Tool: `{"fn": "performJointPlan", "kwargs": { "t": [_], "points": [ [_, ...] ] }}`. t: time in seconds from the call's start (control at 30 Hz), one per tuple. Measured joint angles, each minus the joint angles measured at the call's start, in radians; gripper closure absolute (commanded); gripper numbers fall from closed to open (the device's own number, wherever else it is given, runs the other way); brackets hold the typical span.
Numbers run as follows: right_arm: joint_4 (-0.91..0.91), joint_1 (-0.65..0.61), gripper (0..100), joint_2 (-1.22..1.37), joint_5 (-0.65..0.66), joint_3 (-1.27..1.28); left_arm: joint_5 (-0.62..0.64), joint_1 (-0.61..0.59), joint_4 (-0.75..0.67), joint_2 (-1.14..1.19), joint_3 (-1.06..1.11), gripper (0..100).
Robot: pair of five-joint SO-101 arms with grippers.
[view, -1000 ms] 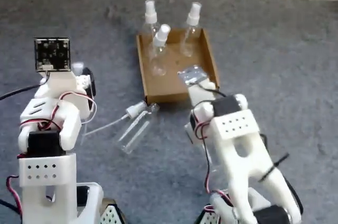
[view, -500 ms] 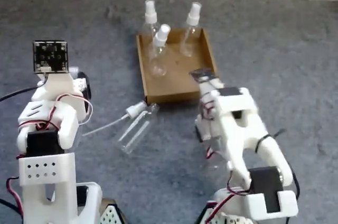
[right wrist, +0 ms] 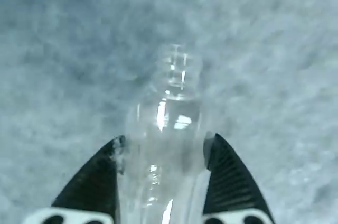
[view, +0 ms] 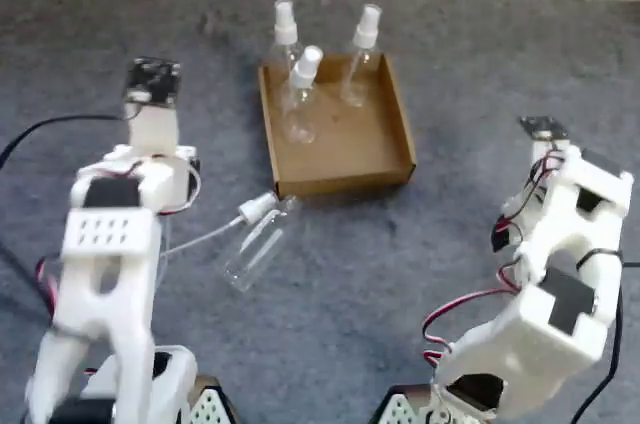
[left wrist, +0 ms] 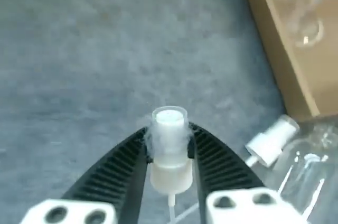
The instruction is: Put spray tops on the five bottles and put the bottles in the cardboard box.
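My left gripper (left wrist: 169,135) is shut on a white spray top (left wrist: 169,152), held a little above the carpet beside the cardboard box (left wrist: 282,49). My right gripper (right wrist: 162,147) is shut on a clear bottle (right wrist: 170,113) with a bare neck, over the carpet to the right of the box (view: 340,179). An uncapped bottle (view: 255,239) lies on the carpet in front of the box. One capped bottle (view: 299,94) stands inside the box. Another (view: 360,54) leans at its far right wall. A third (view: 284,32) is at its far left corner.
Grey carpet covers the whole surface. The left arm (view: 115,234) stands left of the lying bottle, and the right arm (view: 560,244) stands well right of the box. Open carpet lies between the box front and the arm bases.
The right arm has swung from the box's front right corner out to the right. The left arm has moved down toward the carpet.
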Motion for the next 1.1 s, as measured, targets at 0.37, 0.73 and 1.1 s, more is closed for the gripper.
{"fn": "performJointPlan", "kwargs": {
  "t": [0.37,0.73,1.1],
  "points": [
    [0.058,-0.020,78.5,0.032,-0.002,-0.063,0.000,0.049,-0.002,0.184,-0.031,100],
    [0.068,-0.044,78.6,0.052,-0.094,-0.163,0.000,0.049,-0.002,0.190,-0.032,100],
    [0.069,-0.049,95.7,0.052,-0.098,-0.166,0.000,0.049,-0.002,0.190,-0.032,100]
  ]
}}
